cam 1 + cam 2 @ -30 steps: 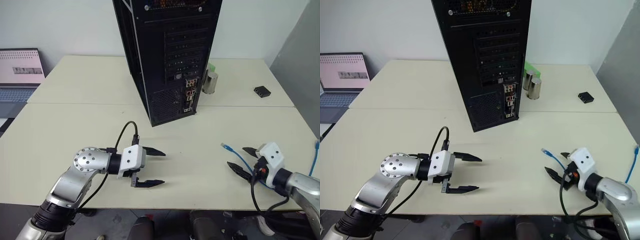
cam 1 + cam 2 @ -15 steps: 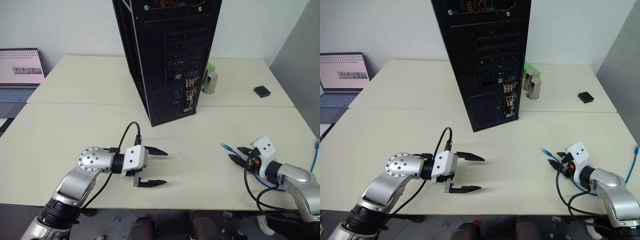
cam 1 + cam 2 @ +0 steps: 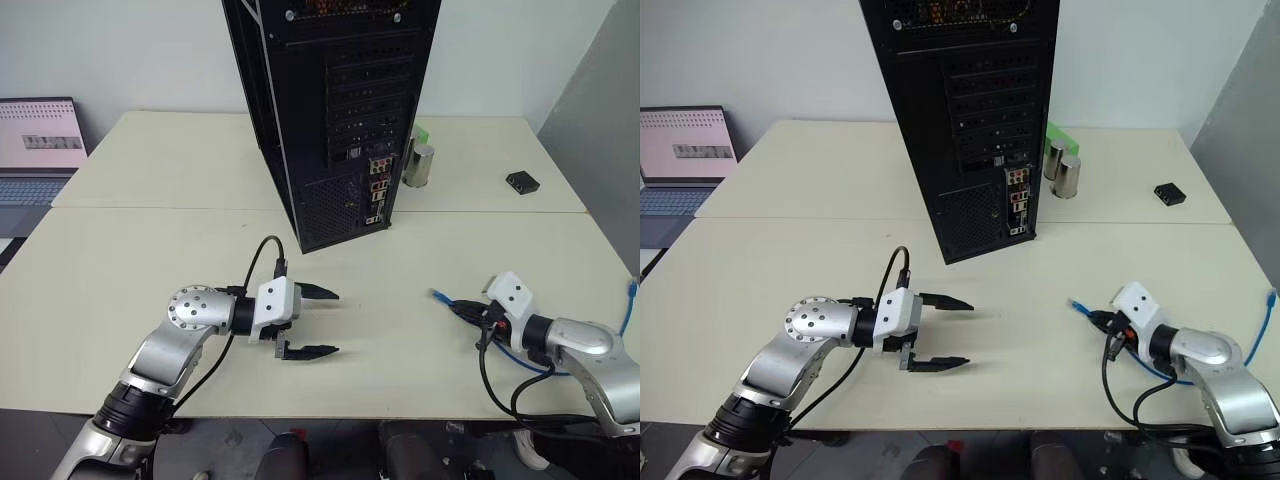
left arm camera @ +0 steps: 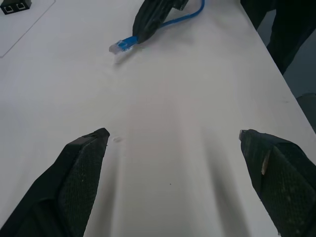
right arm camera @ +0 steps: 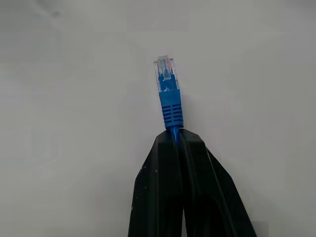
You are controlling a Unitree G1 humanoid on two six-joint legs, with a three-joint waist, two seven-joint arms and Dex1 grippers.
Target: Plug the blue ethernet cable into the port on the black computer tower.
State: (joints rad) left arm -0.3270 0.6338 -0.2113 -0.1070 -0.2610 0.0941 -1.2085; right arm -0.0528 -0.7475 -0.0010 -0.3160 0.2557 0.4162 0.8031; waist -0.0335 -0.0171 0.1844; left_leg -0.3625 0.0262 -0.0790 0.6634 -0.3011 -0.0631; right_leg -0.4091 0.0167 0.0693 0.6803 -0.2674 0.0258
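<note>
I've got the right gripper (image 5: pixel 174 140) pinched on the blue ethernet cable (image 5: pixel 170 106) just behind its plug, so the tip pokes free for insertion. Left gripper (image 3: pixel 318 322) hovers w/ fingers wide, empty. Black computer tower (image 3: pixel 340 110) stands well apart, port (image 3: pixel 381 166) cluster facing me.

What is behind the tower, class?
Behind the tower: two metal cans and a green block, its lower part covered. Anything straight behind is hidden.
</note>
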